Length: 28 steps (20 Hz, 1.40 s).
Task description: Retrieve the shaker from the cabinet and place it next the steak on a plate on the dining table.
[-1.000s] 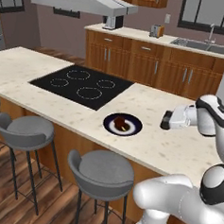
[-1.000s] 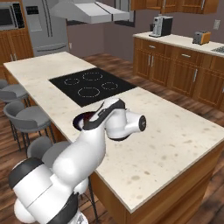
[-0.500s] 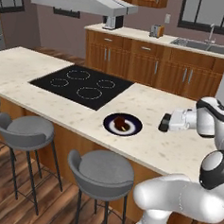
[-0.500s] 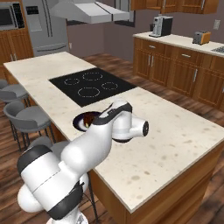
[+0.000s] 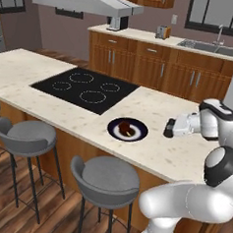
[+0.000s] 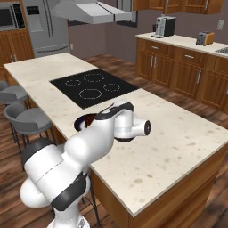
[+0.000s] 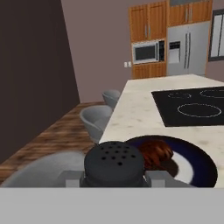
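The pincer [image 7: 113, 180] is clamped on the shaker [image 7: 114, 163], held over the table [image 5: 155, 153] just beside the plate [image 7: 199, 164] with the steak [image 7: 155, 153]. Small, rigid and likely light, its smooth round body suits a mid-height side grip.

Over the dining table [image 5: 50, 101], a gripper [image 5: 168, 128] reaching sideways toward the plate [image 5: 128, 129], close beside its right edge. On the plate, the steak [image 5: 125, 128]. Beyond it, an inset black cooktop [image 5: 86, 89]. Along the near side, grey stools [image 5: 106, 177]. Farther back, a sink counter [image 5: 202, 47].
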### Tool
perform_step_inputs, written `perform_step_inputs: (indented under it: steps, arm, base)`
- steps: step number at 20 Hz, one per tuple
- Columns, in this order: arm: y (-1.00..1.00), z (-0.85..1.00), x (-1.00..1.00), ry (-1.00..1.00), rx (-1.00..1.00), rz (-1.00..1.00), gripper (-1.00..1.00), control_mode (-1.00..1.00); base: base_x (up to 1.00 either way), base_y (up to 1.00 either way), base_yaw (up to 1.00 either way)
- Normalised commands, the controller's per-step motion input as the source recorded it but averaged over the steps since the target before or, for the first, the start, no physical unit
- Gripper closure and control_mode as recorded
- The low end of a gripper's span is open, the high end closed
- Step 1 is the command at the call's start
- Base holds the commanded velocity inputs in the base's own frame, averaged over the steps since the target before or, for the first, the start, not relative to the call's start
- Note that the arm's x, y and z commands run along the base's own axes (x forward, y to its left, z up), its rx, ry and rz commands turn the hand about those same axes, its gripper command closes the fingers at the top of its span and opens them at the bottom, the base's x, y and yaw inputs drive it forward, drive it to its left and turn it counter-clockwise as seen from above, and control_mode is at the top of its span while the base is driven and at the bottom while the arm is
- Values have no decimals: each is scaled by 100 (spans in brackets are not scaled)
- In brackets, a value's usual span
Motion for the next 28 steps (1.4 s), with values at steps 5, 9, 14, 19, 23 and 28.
perform_step_inputs:
  steps: [5, 9, 14, 19, 23, 28]
  arm:
    - [2, -13, 17, 0, 0, 0, 100, -100]
    - [9, -22, 28, -1, 0, 0, 100, -100]
    - [5, -23, 29, 0, 0, 0, 100, -100]
    - [-2, -23, 24, 0, 0, 0, 100, -100]
    - [0, -17, 16, 0, 0, 0, 100, -100]
    - [0, -20, 22, 0, 0, 0, 100, -100]
  base:
    - [0, 0, 0]
    - [0, 0, 0]
    - [0, 0, 0]
    - [0, 0, 0]
    - [0, 0, 0]
    - [0, 0, 0]
